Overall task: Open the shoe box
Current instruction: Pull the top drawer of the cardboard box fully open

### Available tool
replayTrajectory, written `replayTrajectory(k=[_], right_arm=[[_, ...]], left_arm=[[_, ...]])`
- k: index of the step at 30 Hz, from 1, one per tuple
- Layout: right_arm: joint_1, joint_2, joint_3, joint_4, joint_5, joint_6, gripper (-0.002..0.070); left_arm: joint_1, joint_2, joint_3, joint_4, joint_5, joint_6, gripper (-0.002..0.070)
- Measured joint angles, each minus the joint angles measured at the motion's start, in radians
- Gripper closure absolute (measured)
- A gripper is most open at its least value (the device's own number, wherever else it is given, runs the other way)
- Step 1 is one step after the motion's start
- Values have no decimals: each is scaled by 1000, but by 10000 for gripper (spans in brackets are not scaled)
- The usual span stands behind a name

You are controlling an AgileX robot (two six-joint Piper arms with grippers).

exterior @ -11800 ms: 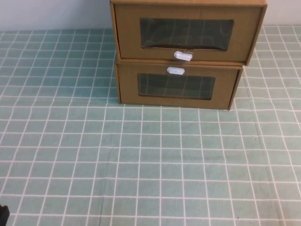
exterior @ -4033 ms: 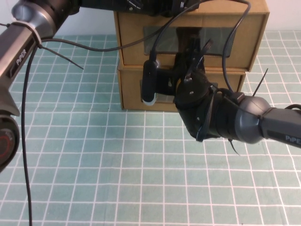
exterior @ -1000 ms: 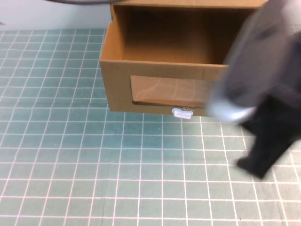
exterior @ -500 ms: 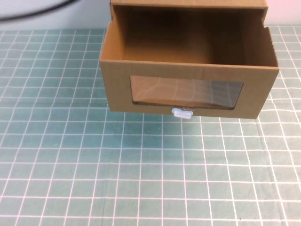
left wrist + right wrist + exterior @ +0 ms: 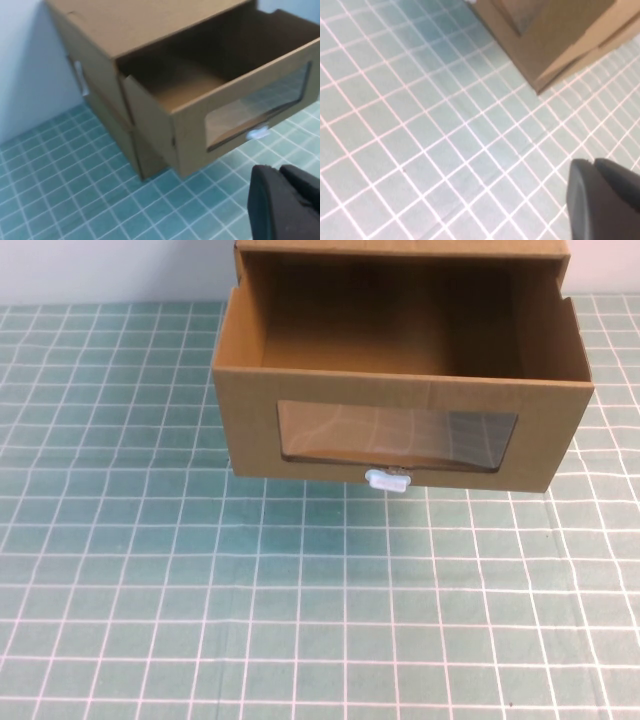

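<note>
— Drawer point(image 5: 250, 430) of the top shoe box point(image 5: 150, 20) stands pulled well out toward the near edge of the worktop point(image 5: 150, 590); the box itself sits at the far edge, about midway along; the inside looks empty.

— And the arms?

— Neither touches it; the right gripper point(image 5: 600, 200) hangs closed on nothing over the worktop, just off the box's corner; the left gripper point(image 5: 285, 200) hovers near the drawer front, fingers together too, empty.

— So what is there to do well?

— To my eye the opening is done; the job is to get clear cleanly; lift away from the cardboard front rather than sweep past it; a brush could shove so light a drawer in, or skew it over the lower box point(image 5: 112, 125).

— If it needs more?

— Pinch the white tab point(image 5: 387, 480) under the window and draw straight toward the near edge; a slanted pull would likely jam it.
</note>
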Motion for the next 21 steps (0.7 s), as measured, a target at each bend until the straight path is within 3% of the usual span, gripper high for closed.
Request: replayTrajectory(k=[10, 17, 21], right_arm=[[0, 0, 0, 9, 26, 2, 689], [0, 0, 0, 9, 30, 2, 689], [0, 0, 0, 9, 30, 2, 689]], left_arm=[[0, -279, 480, 27, -379, -33, 680], [0, -281, 670, 34, -409, -32, 680], [0, -281, 750, 150, -409, 58, 680]])
